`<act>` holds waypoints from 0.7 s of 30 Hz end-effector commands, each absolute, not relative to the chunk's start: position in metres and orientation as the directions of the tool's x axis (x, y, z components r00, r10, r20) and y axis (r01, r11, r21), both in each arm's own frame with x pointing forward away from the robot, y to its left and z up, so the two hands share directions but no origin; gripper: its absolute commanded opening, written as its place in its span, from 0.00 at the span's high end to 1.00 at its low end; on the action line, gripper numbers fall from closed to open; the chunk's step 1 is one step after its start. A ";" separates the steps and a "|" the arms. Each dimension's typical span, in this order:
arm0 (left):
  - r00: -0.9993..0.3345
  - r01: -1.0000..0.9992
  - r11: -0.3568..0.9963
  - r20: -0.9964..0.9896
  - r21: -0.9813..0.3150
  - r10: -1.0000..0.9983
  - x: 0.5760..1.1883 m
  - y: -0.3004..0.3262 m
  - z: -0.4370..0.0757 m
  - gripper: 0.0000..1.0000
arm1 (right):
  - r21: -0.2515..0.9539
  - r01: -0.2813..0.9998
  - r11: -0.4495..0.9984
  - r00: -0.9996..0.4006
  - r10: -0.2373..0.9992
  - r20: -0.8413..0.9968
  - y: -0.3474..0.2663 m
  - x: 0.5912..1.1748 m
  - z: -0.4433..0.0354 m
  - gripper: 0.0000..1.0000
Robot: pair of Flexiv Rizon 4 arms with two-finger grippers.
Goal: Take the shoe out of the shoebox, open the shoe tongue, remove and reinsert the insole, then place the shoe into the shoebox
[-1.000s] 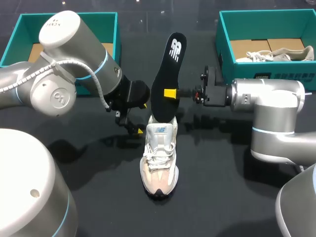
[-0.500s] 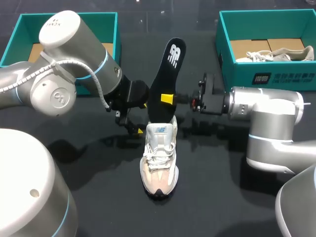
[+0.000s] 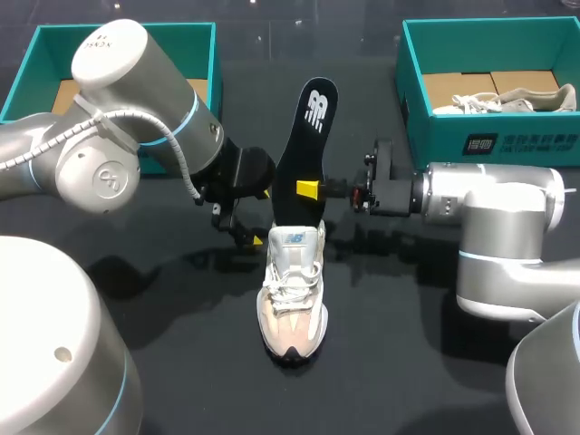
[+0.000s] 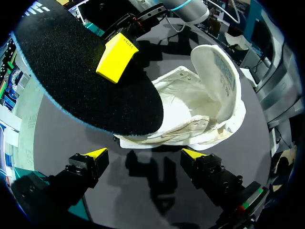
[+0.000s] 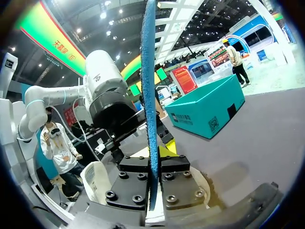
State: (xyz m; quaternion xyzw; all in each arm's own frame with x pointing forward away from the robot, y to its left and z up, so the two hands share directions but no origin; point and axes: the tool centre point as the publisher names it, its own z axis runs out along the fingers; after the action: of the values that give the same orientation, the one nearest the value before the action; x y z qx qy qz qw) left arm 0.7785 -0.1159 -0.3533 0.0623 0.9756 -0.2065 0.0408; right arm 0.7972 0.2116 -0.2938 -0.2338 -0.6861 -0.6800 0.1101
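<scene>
A white and beige shoe (image 3: 292, 290) stands on the black table, toe toward the near edge. Above its heel a black insole (image 3: 306, 149) stands steeply tilted, its lower end at the shoe's opening. My right gripper (image 3: 313, 188) is shut on the insole's middle; in the right wrist view the insole (image 5: 149, 95) shows edge-on between the fingers of that gripper (image 5: 153, 164). My left gripper (image 3: 258, 217) is open just left of the heel. In the left wrist view its own tips (image 4: 144, 155) stand wide apart before the shoe (image 4: 200, 105), the insole (image 4: 76, 86) above them.
A teal shoebox (image 3: 410, 109) at the back right holds a second pale shoe (image 3: 512, 98). Another teal box (image 3: 36, 45) sits at the back left, partly behind my left arm. Bare black tabletop lies around the shoe's toe.
My right gripper has moved the insole down a little toward the shoe and tilted it slightly. The left arm and the shoe have stayed in place.
</scene>
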 end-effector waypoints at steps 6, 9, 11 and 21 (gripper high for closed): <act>-0.989 0.138 0.908 -0.107 -0.395 0.104 0.778 -0.116 -0.354 0.00 | 0.875 0.485 -0.006 -0.858 0.191 0.477 0.215 0.787 -0.306 1.00; -0.989 0.138 0.908 -0.107 -0.395 0.104 0.778 -0.116 -0.354 0.00 | 0.873 0.488 -0.003 -0.856 0.194 0.479 0.214 0.784 -0.310 1.00; -0.989 0.138 0.908 -0.107 -0.395 0.104 0.778 -0.116 -0.354 0.00 | 0.872 0.490 -0.003 -0.855 0.195 0.481 0.214 0.781 -0.311 1.00; -0.989 0.138 0.908 -0.107 -0.395 0.104 0.778 -0.116 -0.354 0.00 | 0.846 0.532 0.028 -0.833 0.198 0.517 0.216 0.765 -0.320 1.00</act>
State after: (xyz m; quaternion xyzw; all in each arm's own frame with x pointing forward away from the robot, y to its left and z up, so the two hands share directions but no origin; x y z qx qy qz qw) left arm 0.7785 -0.1160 -0.3533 0.0623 0.9756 -0.2066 0.0407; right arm 0.7693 0.2151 -0.3204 -0.2565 -0.7005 -0.6535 0.1277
